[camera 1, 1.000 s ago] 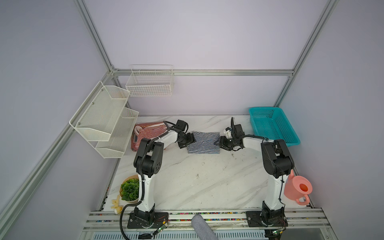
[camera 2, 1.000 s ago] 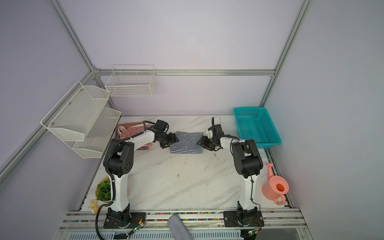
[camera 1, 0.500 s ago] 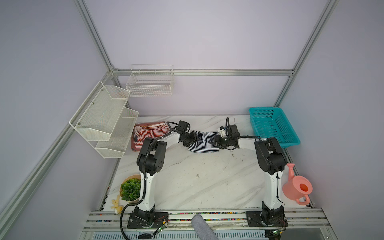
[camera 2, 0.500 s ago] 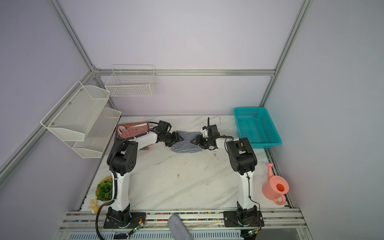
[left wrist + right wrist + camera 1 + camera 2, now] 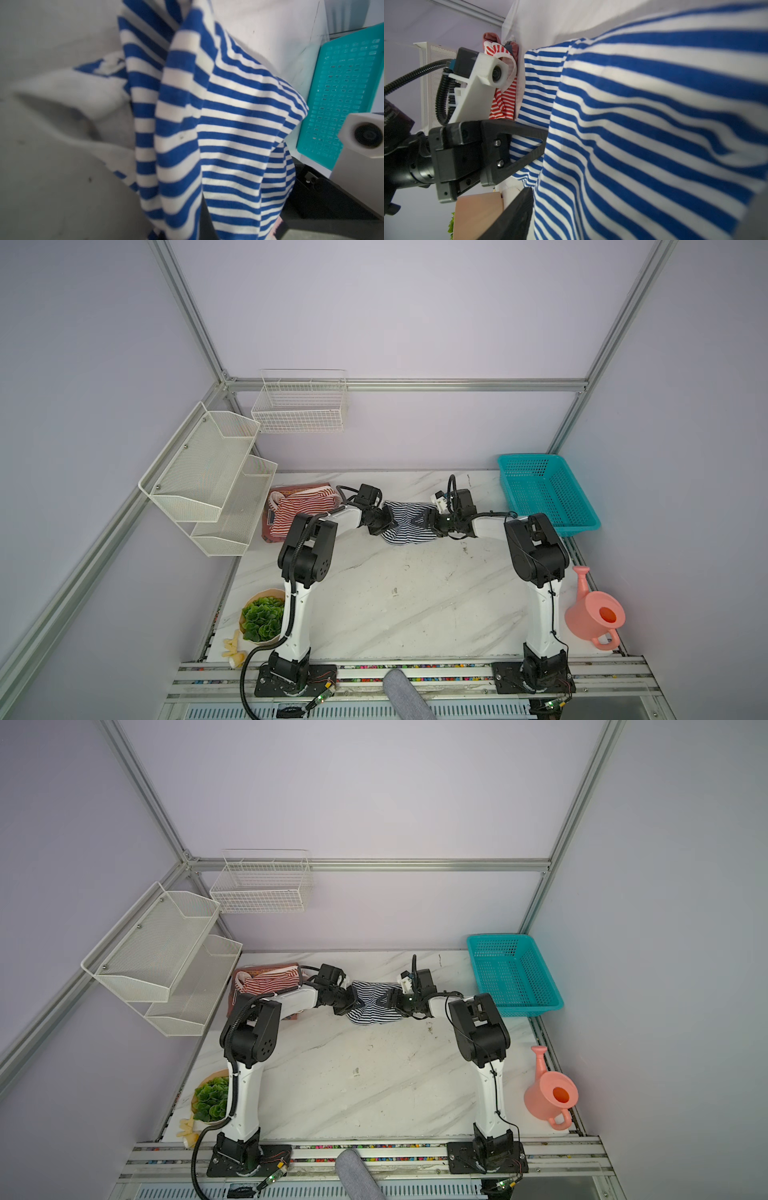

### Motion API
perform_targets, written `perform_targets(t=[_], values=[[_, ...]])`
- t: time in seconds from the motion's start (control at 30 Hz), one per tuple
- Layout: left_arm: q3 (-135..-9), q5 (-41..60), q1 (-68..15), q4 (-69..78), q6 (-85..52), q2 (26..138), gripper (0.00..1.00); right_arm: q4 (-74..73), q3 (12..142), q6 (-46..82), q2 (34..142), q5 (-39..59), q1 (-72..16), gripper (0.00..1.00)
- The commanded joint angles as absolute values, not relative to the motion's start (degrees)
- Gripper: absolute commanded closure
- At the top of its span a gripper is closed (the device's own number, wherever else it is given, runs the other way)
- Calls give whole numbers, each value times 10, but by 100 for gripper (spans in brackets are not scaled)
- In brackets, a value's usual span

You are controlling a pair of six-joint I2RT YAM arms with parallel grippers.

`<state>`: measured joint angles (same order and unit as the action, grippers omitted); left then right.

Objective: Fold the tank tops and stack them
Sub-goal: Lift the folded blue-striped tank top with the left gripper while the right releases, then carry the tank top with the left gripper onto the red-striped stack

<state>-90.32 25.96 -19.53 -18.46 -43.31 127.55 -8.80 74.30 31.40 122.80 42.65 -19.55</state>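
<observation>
**Navy-striped tank top gathered between the grippers**

The navy-and-white striped tank top [image 5: 406, 527] lies bunched between the two grippers at the far middle of the marble table [image 5: 395, 593]. One second earlier it lies flat there as a neat rectangle. The left gripper [image 5: 386, 524], which stands open at the cloth's left edge a second earlier, is now closed tight on that edge. The right gripper [image 5: 429, 519] has come inward from the right edge. Cloth drapes over it in the right wrist view and only one of its jaws shows, so whether it grips cannot be told.

The red-and-white striped tank top [image 5: 301, 511] lies on a rust-red garment [image 5: 291, 491] at the far left, near the navy top but apart from it.

The change probably marks the shift from folding to stacking, with the navy top being gathered for carrying onto the red-striped one. The bunching suggests the fold is loosening and may need smoothing once the top is set down.
</observation>
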Motion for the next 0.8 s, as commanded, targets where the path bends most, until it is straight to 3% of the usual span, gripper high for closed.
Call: perform_targets(t=[0.0,0.13,0.33,0.77], values=[[-976,201,-190,-290,-383,1279,100,8,688,328,1197,334,-192,29],[-1071,139,-184,-394,-313,1266,100,31,646,343,1107,250,-187,27],[-1191,63,-180,-535,-223,1266,100,37,611,346,1025,233,-185,26],[-1200,-141,-150,-608,-135,1197,100,23,606,338,1012,246,-186,27]])
